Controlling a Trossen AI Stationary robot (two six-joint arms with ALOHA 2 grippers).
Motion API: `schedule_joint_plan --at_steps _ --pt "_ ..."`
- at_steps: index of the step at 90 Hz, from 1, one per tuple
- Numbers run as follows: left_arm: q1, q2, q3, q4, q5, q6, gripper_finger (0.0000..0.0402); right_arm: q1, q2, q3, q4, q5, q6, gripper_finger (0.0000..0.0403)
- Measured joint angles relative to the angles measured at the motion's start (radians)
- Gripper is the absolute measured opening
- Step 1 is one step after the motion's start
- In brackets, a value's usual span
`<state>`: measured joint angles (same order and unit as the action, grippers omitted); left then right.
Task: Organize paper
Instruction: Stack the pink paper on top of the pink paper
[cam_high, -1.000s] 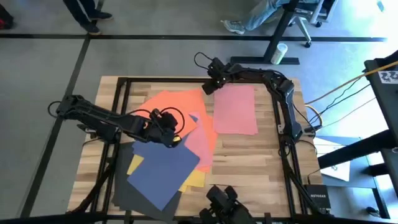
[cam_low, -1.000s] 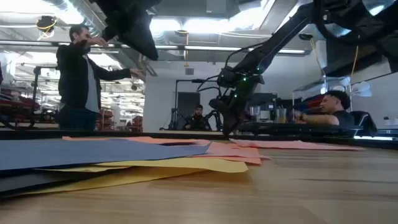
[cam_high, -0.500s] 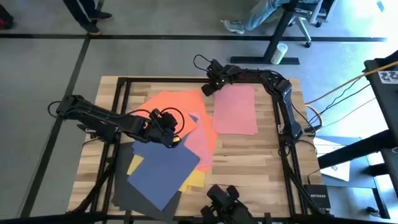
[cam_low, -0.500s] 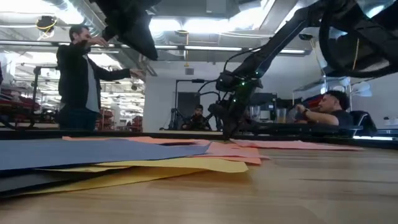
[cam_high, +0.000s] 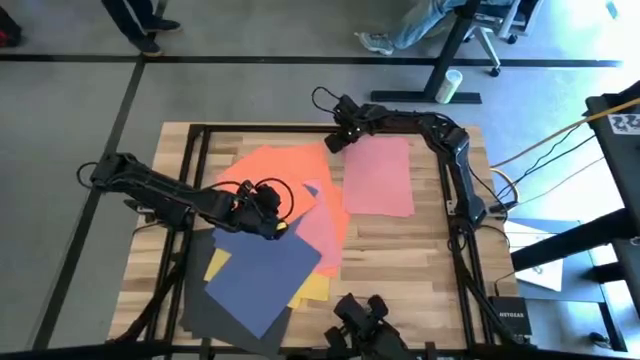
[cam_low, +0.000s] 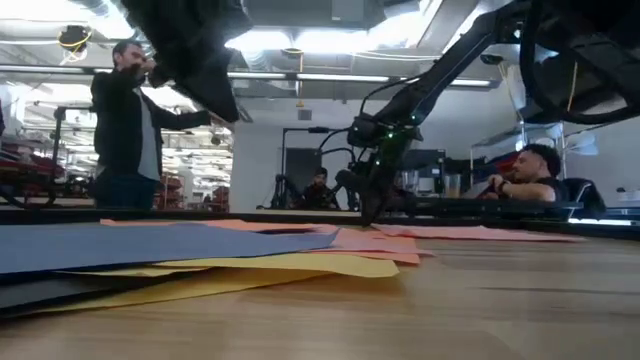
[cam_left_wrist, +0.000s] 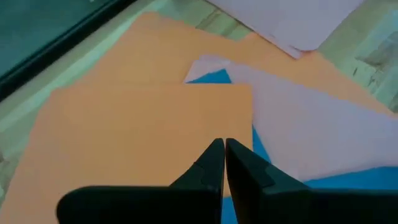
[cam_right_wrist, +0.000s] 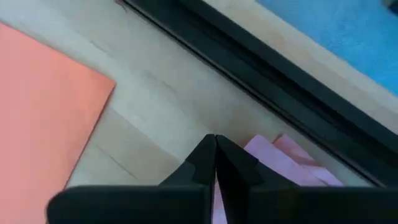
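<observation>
Coloured paper lies overlapping at the table's left and middle: an orange sheet (cam_high: 275, 165), a navy sheet (cam_high: 262, 270), a pink one (cam_high: 325, 235), yellow (cam_high: 312, 290) and dark grey (cam_high: 215, 310). A separate pink sheet (cam_high: 378, 175) lies flat at the far right. My left gripper (cam_high: 277, 225) is shut and hovers over the pile, above the orange sheet's edge (cam_left_wrist: 236, 93), touching nothing. My right gripper (cam_high: 331, 146) is shut at the separate pink sheet's far left corner, down at table height (cam_low: 368, 210). My right gripper has the separate pink sheet's far left corner (cam_right_wrist: 273, 163) between its shut fingers, and a sliver of pink shows between them. The fingers slant down from the table's far side. The rest of the sheet (cam_high: 380, 185) lies flat on the wood.
A black frame rail (cam_high: 200, 150) runs around the tabletop, close beyond my right gripper (cam_right_wrist: 261, 68). A dark camera mount (cam_high: 365, 325) stands at the near edge. Bare wood (cam_high: 400, 270) shows at the near right. People (cam_low: 125, 130) stand and sit beyond the table.
My left gripper has drawn back a little toward the table's left edge, staying shut above the pile. My right gripper has shifted slightly toward the left and down at the pink sheet's corner. The sheets lie as before.
</observation>
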<state>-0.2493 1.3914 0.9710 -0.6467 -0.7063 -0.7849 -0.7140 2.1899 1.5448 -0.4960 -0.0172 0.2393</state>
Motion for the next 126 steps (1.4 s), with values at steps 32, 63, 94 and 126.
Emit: schedule_joint_plan --at_steps 32,63,94,126 --pt "0.0 0.0 0.0 0.009 0.0 0.007 0.0 -0.02 0.0 0.0 -0.001 -0.013 0.0 0.0" --pt "0.0 0.0 0.0 0.009 0.0 0.007 0.0 -0.024 0.003 0.024 -0.012 -0.007 -0.005 0.0" --pt "0.0 0.0 0.0 0.008 0.0 0.007 0.0 -0.048 0.003 0.032 -0.049 -0.016 -0.04 0.0" --pt "0.0 0.0 0.001 0.008 0.0 0.01 0.0 -0.02 -0.065 0.032 -0.061 -0.115 -0.215 0.0"
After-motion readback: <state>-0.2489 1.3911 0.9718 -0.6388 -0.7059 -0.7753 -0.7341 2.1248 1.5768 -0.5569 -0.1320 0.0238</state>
